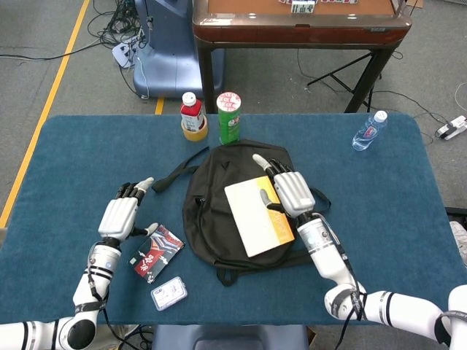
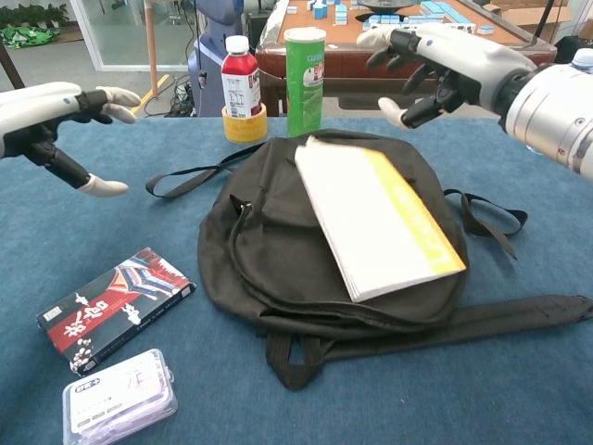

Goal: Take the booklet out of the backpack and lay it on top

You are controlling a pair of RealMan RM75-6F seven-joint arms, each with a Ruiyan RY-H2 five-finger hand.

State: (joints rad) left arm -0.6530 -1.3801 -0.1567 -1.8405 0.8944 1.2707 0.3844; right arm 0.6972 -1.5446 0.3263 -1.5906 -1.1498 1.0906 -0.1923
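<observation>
A big blue table (image 1: pixel 73 160) is filling most of the picture, and it is sitting on a gray floor. A yellow line (image 1: pixel 51 95) is running down the floor at the upper left. A blue machine (image 1: pixel 168 51) is standing at the top, left of the middle, with wires beside it. A brown table (image 1: pixel 299 25) is standing at the top, right of the middle.

At the left, the left hand (image 1: pixel 120 216) is hanging over the blue table with its fingers spread apart, and it is holding nothing. Just to its right, one red and black box (image 1: pixel 152 261) is lying flat. Below it, near the bottom edge, one small clear case (image 1: pixel 168 293) is lying flat.

In the middle, one black backpack (image 1: pixel 215 197) is lying on the table, with its straps trailing out to the sides. One booklet (image 1: pixel 257 215) is dropping onto the top of it, white with a yellow edge, out of the bag.

Above the backpack, one red bottle (image 1: pixel 192 115) is standing in one roll of yellow tape (image 1: pixel 194 133). One green can (image 1: pixel 229 118) is standing right beside them.

The right hand (image 1: pixel 286 189) is hanging over the right side of the booklet. Its fingers are spread apart, and it is holding nothing.

At the upper right, one clear water bottle (image 1: pixel 368 131) is sitting on the table, well apart from the backpack.
</observation>
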